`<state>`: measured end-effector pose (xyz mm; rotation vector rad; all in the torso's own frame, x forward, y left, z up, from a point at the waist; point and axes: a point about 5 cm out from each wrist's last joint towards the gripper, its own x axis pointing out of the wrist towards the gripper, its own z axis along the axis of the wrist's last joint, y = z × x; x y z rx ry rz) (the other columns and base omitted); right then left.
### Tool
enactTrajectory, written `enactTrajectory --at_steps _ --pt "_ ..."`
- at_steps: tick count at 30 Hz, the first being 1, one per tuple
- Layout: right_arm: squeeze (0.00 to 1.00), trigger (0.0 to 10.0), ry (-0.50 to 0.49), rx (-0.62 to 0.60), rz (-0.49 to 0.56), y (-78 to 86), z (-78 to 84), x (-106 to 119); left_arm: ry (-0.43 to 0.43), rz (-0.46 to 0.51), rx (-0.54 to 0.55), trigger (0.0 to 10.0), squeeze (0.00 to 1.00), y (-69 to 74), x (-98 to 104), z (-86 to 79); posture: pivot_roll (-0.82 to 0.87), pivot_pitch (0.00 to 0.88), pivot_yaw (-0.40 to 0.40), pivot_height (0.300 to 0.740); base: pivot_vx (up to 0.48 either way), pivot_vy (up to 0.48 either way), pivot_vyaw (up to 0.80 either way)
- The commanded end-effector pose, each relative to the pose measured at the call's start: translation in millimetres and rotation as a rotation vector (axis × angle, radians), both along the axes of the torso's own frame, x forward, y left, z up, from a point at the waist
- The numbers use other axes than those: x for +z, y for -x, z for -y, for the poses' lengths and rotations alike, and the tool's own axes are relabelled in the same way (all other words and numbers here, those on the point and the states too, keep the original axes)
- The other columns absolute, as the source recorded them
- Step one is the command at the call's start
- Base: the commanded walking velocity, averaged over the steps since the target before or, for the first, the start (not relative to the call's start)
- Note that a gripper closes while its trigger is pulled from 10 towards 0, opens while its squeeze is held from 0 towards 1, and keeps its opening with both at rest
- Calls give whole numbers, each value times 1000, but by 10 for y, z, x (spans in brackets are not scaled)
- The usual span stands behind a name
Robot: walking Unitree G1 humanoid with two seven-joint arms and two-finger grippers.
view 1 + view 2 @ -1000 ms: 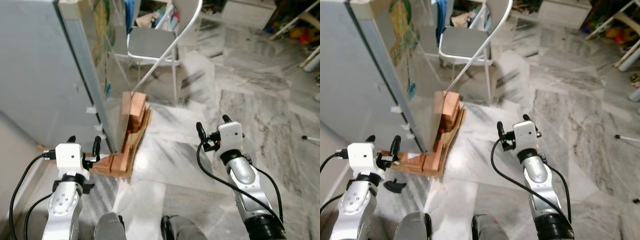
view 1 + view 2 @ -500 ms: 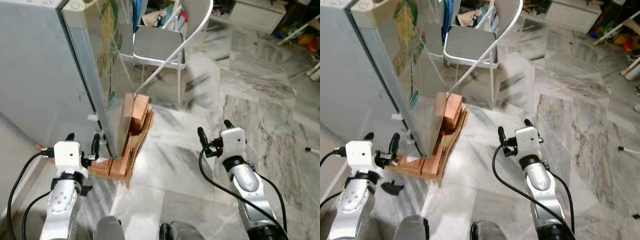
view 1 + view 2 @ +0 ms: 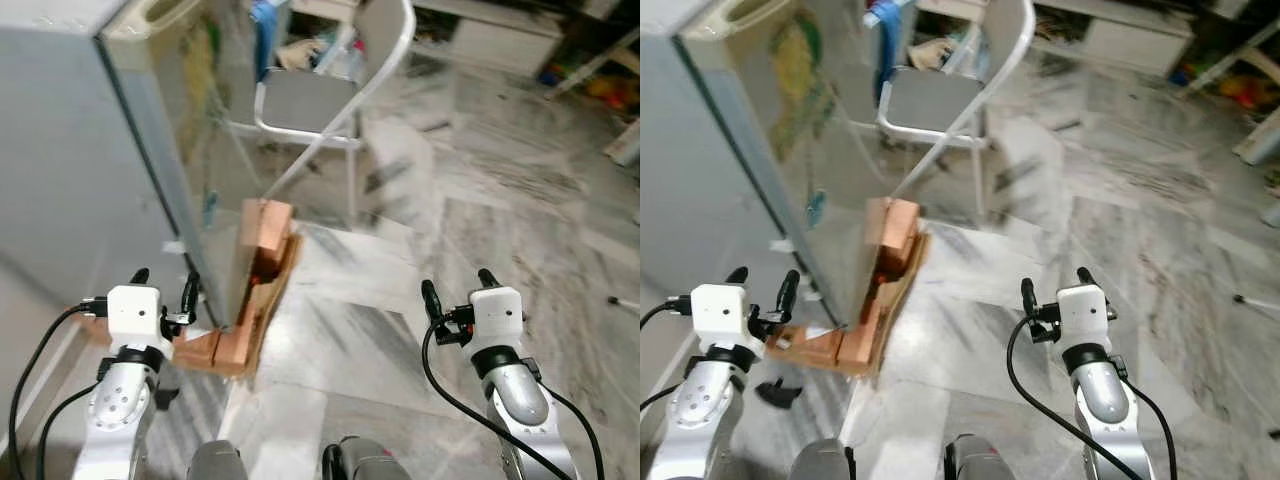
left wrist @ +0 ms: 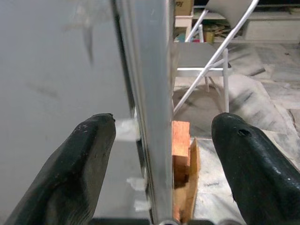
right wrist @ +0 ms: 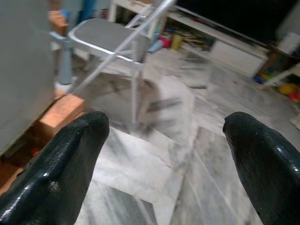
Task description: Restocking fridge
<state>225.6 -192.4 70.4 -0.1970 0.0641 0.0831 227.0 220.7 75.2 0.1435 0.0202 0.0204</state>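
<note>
The left gripper (image 3: 162, 289) is held released, fingers either side of the fridge (image 3: 70, 150) corner edge; the right gripper (image 3: 1054, 292) is released over the marble floor (image 3: 1120, 200), a folding chair (image 3: 935, 95) ahead.

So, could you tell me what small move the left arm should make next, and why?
Probably ease the left gripper forward until its open jaws straddle the fridge door's edge, then close. In the left wrist view that metal edge already runs between the two fingers, and the door looks shut. The right gripper hangs open over the marble floor.
</note>
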Motion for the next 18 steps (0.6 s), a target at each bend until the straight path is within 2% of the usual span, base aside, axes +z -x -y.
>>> enactTrajectory --at_steps 1,3,5,10,11,13,14,15,17,18 --pt "0 10000 -14 -45 -12 32 78 -37 20 -25 1 10000 0 27 -39 -16 85 116 -59 740 0 0 -800" --pt "0 10000 -58 -57 -7 40 78 -50 22 -24 19 10000 0 56 -40 -35 83 113 -53 740 0 0 -656" --pt "0 10000 -95 -65 2 43 77 -75 30 -42 41 10000 0 139 -84 -50 84 101 -33 740 0 0 0" --pt "0 10000 -155 -41 9 -51 69 -137 68 -88 28 10000 0 204 -195 27 101 84 -10 740 0 0 0" --pt "0 10000 -168 -30 39 -222 -33 -64 65 -90 -2 10000 0 154 -208 102 114 78 -9 740 0 0 0" --pt "0 10000 -186 -8 79 -411 -180 63 62 -81 -12 10000 0 77 -197 142 127 71 -12 740 0 0 0" --pt "0 10000 -186 -8 79 -411 -180 63 62 -81 -12 10000 0 77 -197 142 127 71 -12 740 0 0 0" --pt "0 10000 -211 16 111 -579 -328 201 65 -67 -11 10000 0 -1 -174 159 133 64 -20 740 0 0 0" --pt "0 10000 -226 56 146 -708 -466 355 66 -55 -10 10000 0 -53 -150 170 138 58 -27 740 0 0 0" --pt "0 10000 -235 110 194 -828 -606 539 66 -45 -9 10000 0 -87 -129 178 140 54 -33 740 0 0 0"
